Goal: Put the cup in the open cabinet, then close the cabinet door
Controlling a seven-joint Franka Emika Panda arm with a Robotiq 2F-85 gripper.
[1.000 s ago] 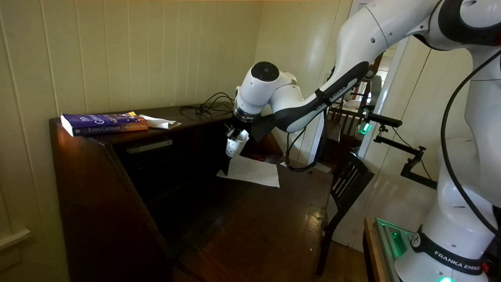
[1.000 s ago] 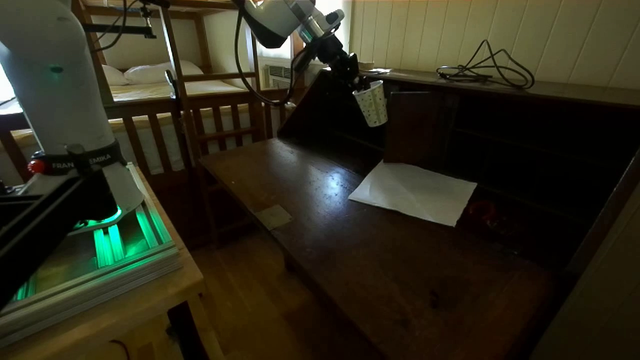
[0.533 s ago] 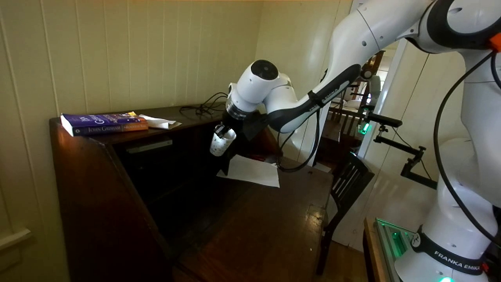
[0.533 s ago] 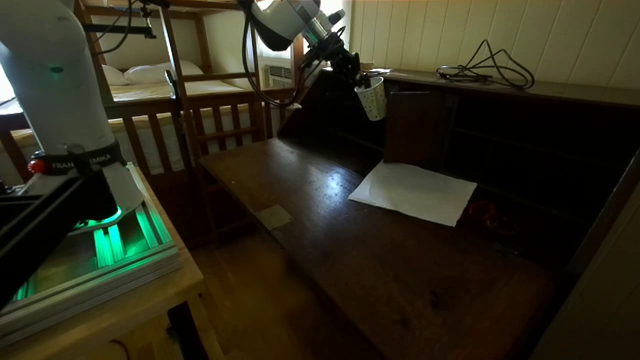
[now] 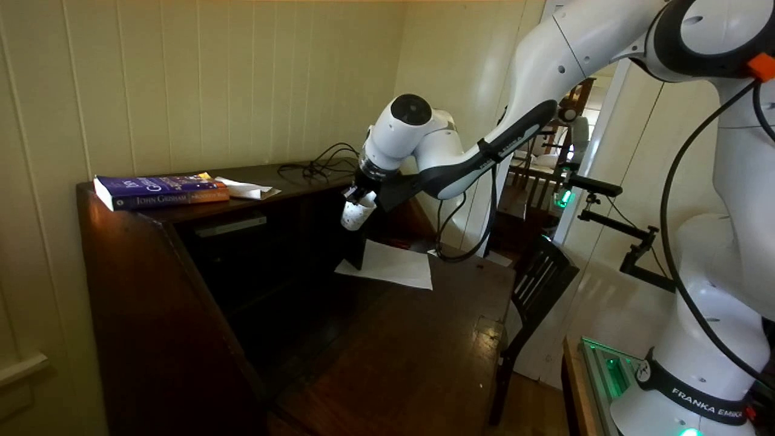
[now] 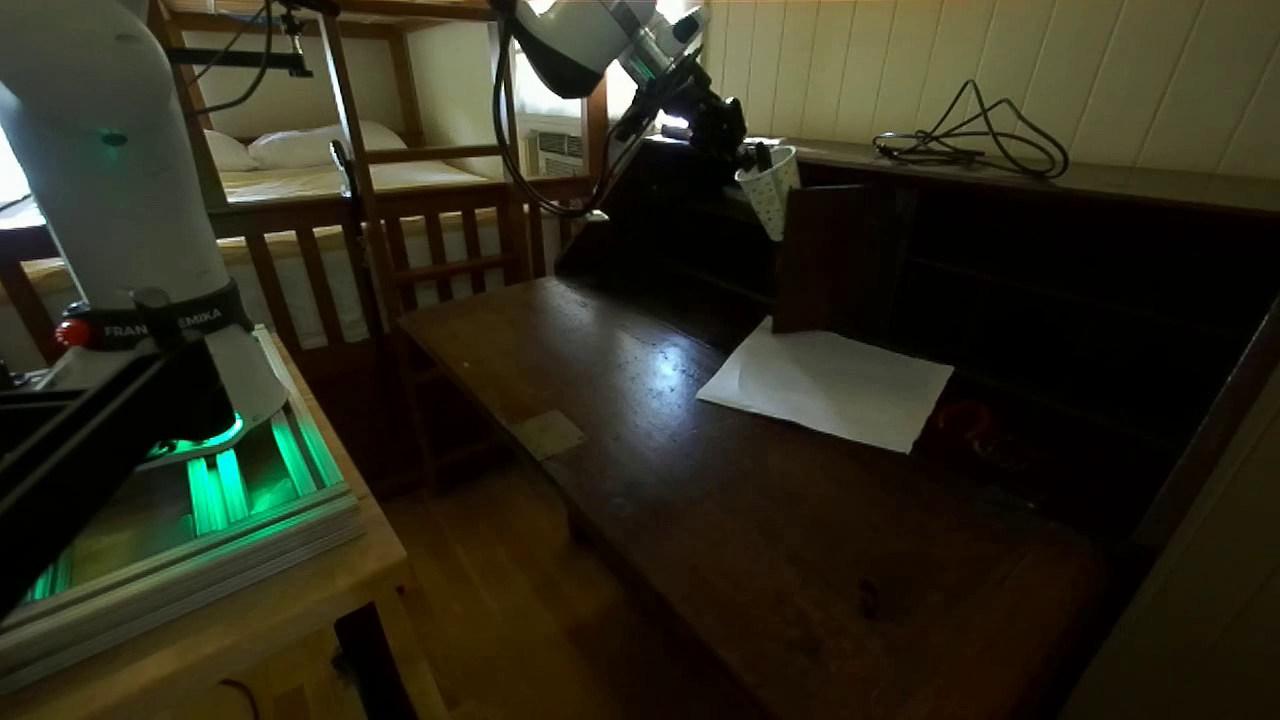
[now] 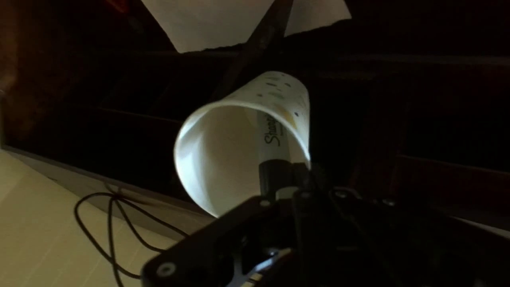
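Note:
The white speckled cup hangs tilted from my gripper above the desk surface. In an exterior view, the cup is partly hidden by the edge of the open dark cabinet door. In the wrist view, my gripper is shut on the cup's wall at the rim; the cup holds a Sharpie marker with a black cap. The fingertips are dark and partly hidden. The dark brown cabinet has a deep dark interior, hard to see into.
A white paper sheet lies on the desk surface below the door. A purple book, a white paper and a looped black cable lie on the cabinet top. A dark chair stands by the desk.
The gripper and cup shift left, then back right and slightly up in an exterior view. The cup now passes behind the door's edge, and the door has swung slightly.

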